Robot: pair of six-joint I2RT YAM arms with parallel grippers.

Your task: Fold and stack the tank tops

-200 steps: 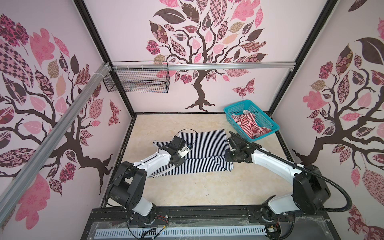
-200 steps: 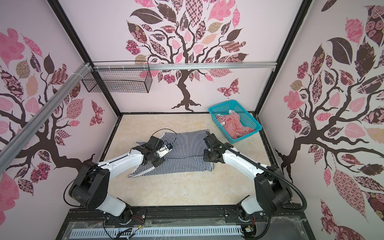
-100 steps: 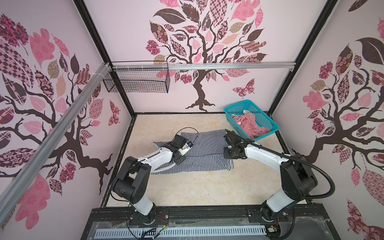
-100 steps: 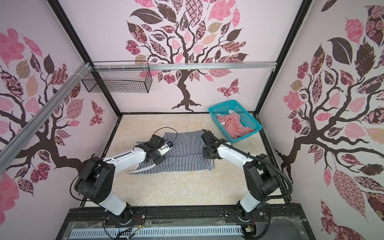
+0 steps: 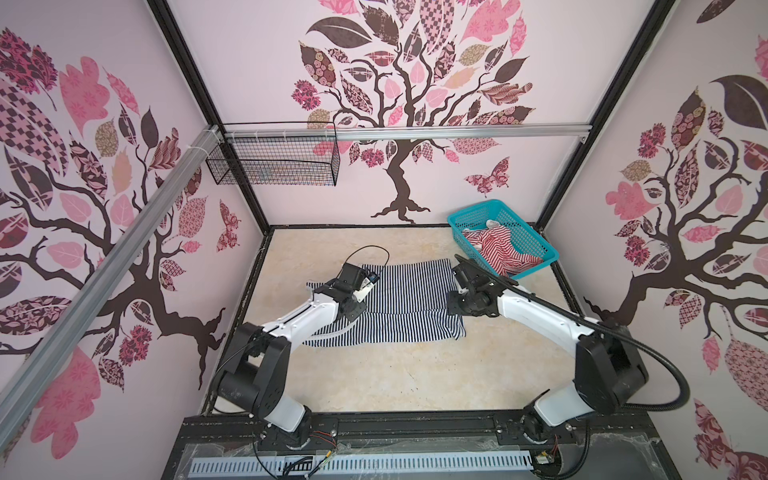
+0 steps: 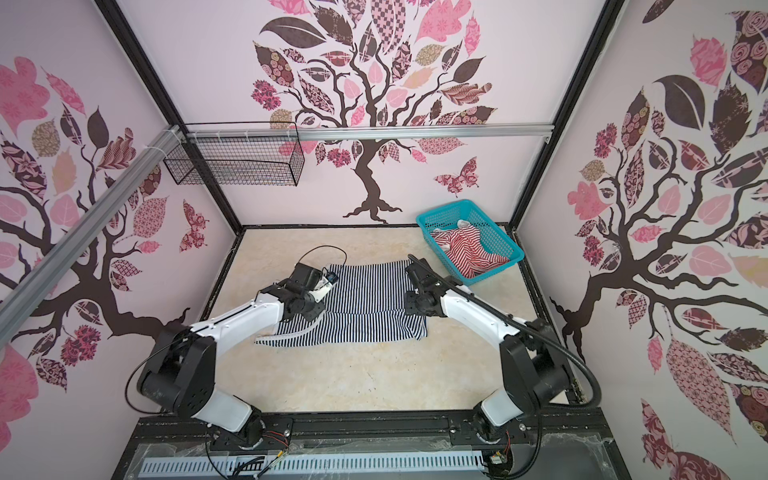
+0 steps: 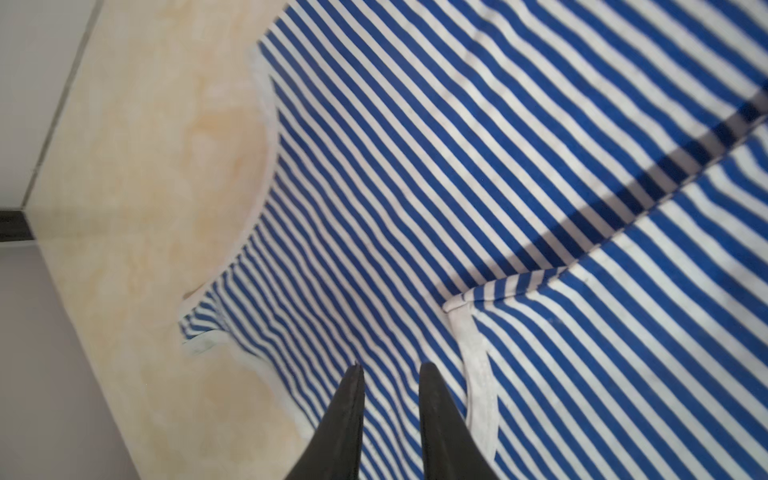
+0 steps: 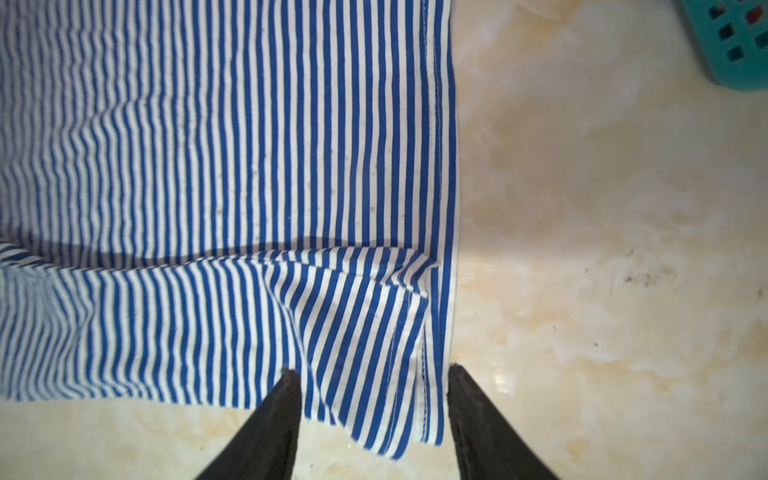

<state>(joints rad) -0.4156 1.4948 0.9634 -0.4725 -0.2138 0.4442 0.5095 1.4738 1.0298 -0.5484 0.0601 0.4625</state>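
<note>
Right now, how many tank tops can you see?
2. The navy top lies partly folded on the table; the red top is bunched in the basket. Any others under it would be hidden.

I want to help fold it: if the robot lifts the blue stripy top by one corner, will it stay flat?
Probably not: the blue stripy top lies folded over itself, its corner rumpled, so it should droop. It looks thin, likely light.

Bright, even light, soft shadows; top views bend at edges, wrist views slightly soft.
</note>
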